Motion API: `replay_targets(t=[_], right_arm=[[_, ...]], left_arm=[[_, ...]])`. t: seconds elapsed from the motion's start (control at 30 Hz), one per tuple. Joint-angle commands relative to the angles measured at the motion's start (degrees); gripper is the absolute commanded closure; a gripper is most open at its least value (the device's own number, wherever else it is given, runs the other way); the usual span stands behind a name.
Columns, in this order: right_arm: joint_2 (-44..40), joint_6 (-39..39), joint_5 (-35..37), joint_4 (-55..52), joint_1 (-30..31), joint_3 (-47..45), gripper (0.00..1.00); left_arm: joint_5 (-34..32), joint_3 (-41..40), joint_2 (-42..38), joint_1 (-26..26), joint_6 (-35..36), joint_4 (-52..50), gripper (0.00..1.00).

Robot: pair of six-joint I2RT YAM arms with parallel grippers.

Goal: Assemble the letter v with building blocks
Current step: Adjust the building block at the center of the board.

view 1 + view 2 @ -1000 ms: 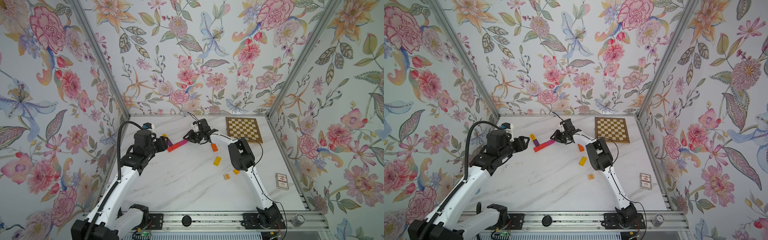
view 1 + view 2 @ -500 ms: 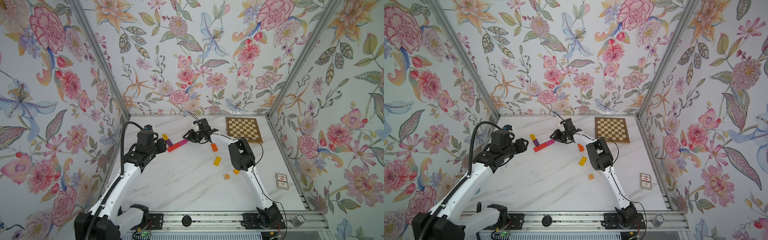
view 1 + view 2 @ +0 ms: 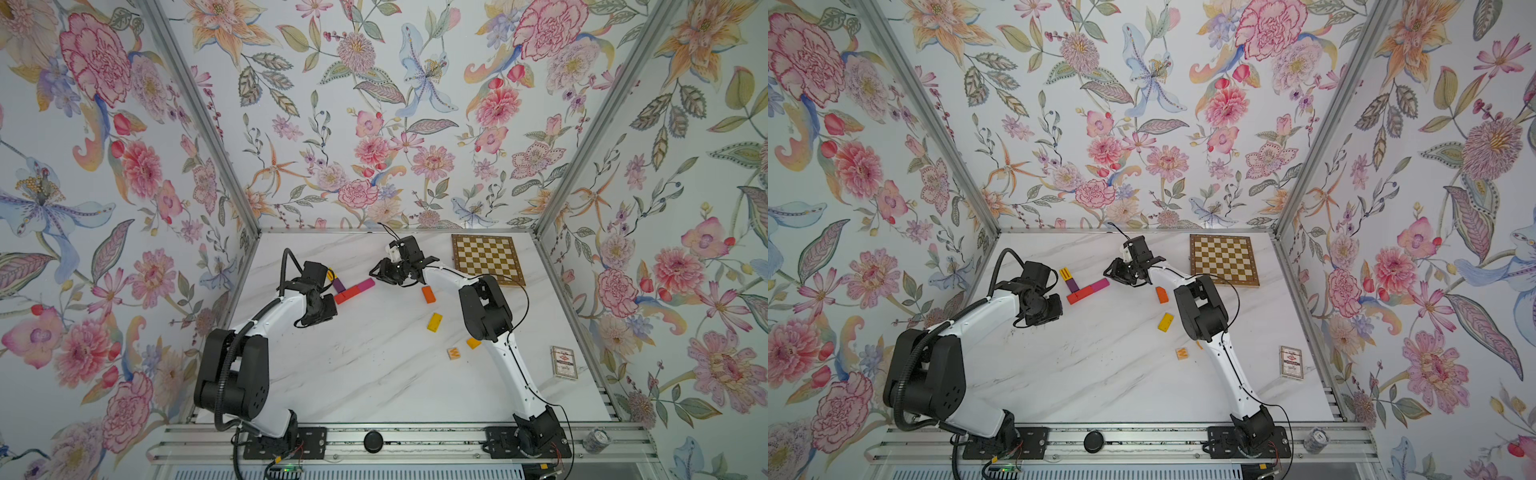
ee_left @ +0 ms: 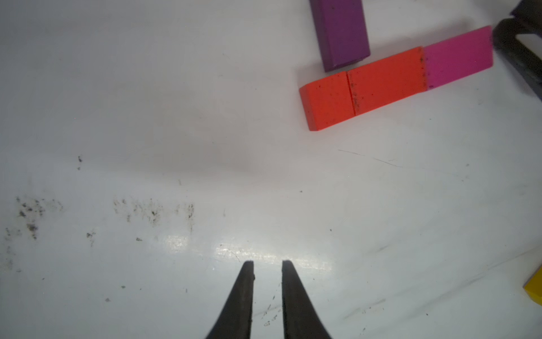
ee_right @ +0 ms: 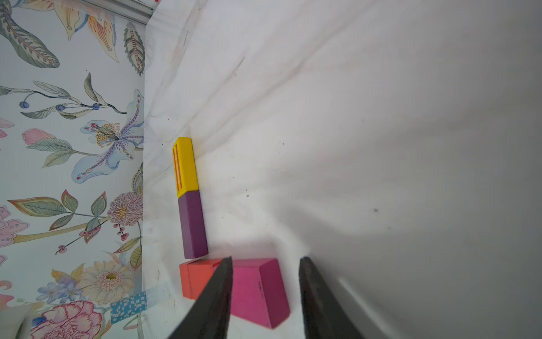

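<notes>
**Left pincer [image 4: 267, 262] slightly open and empty; right pincer [image 5: 265, 258] parted at magenta [image 5: 258, 290]**

In both top views the v [image 3: 1088, 291] lies far left on the surface [image 3: 1100, 374]: yellow [image 3: 1065, 274] and purple [image 3: 1072, 284] in one row, red [image 3: 1075, 297] and magenta in the other. Orange [image 3: 1162, 294], a second yellow [image 3: 1165, 322] and a W cube [image 3: 1182, 353] lie apart by the right arm [image 3: 1200, 311].

Left wrist: tips nearly together, holding nothing.

Right wrist: magenta's end shows between the spread tips, a gap on one side.
</notes>
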Motion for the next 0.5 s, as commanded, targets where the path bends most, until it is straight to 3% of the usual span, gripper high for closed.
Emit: replay_targets(t=[0.0,0.47], right_arm=[[-2.2,-1.1,2.6,-3.6,-0.3,-1.2,0.60],[-4.5,-1.7,4.3,-4.0,-2.3,-3.2,0.60]], left_arm=[[-0.2,1.9,3.5,2.3,-1.0,1.3,0.81],[4.0,8.3,14.2,3.2,-2.0,5.5,0.73]])
